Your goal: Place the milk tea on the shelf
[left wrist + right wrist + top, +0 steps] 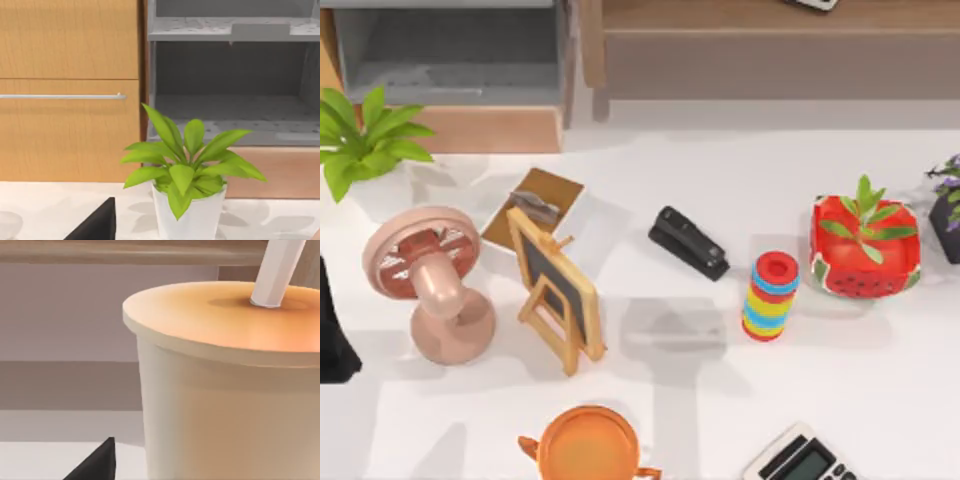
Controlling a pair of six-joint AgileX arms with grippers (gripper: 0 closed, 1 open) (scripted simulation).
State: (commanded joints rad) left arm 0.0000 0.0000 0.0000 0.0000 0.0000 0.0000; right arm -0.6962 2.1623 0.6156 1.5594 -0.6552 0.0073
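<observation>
**Milk tea right against the right gripper, upright, with furniture straight behind it**

In the right wrist view the milk tea (225, 405) sits directly ahead of your right gripper (95, 465) and very close. Its long axis is upright, the lid is level and the straw (277, 270) leans slightly. You cannot tell from this whether the gripper is clamped on the cup or merely next to it, so check the grasp before you move it.

Behind the cup runs a wooden ledge (125, 252) with a pale recess beneath. This is probably the wooden unit (770, 45) at the table's far edge, right of centre. The grey shelf (450, 50) stands at the far left corner.

The left arm (332, 330) is parked at the left edge. Its camera looks past the plant (187, 165) into that grey shelf (230, 120), and you cannot tell its gripper's state either.

The right arm looks like the one to use, since it has the cup.

For either route, mind these:
- the stapler (688, 242), the ring stack (770, 296) and the red pot (865, 250), which stand mid-table
- the easel (555, 290) and the fan (425, 280), which crowd the left side

Open tabletop lies along the far edge in front of the furniture.
</observation>
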